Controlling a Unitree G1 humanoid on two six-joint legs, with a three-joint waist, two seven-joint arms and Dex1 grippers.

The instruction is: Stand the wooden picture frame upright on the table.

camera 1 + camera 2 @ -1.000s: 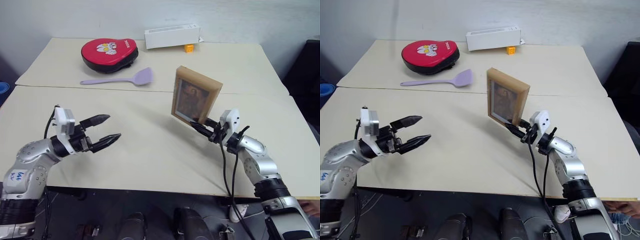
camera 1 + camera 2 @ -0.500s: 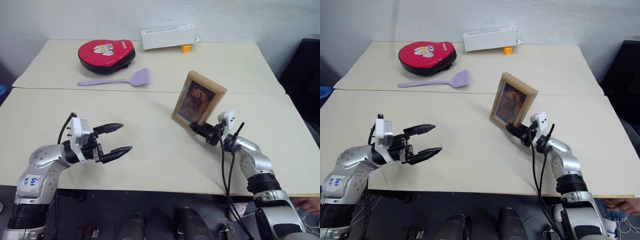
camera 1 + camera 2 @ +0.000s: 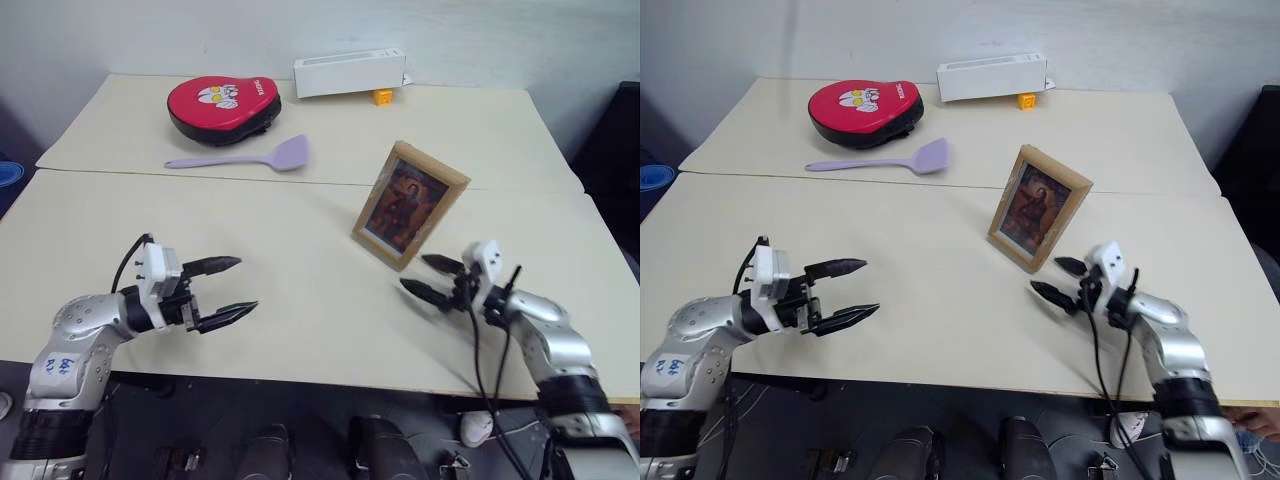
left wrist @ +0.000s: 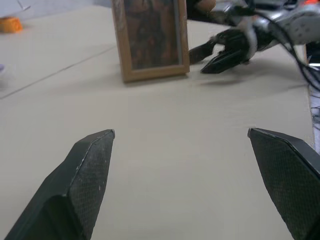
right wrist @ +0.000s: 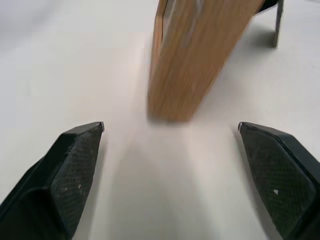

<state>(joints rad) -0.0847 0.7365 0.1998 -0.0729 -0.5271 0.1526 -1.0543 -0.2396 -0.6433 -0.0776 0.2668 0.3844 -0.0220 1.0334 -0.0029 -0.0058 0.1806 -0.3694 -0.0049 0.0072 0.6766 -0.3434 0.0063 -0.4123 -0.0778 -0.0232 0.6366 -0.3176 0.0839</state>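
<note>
At the far left, the left gripper (image 3: 225, 290) hovers well above the near panel of the table (image 3: 280, 230), its two black fingers spread wide with nothing between them and pointing toward the middle of the tabletop. Behind it, on the far panel beyond the seam, a red and black padded mitt (image 3: 222, 107) with a cartoon face lies flat, and just in front of that rests a lilac spatula (image 3: 243, 157), handle to the left and blade to the right. Further right along the back edge sits a long white rectangular box (image 3: 348, 72), with a small orange block (image 3: 380, 96) touching its right front corner.

Right of centre, the wooden picture frame (image 3: 410, 204) stands upright on the near panel, close to the seam, leaning back slightly on its stand, the colourful portrait facing the robot and turned a little to the left. In the right wrist view its light-wood side edge (image 5: 192, 55) rises from the table and the leg of the stand shows behind it.

Just to the right and nearer the front edge, the right gripper (image 3: 430, 278) is apart from the frame, fingers splayed wide and empty, tips aimed at the frame's lower corner.
</note>
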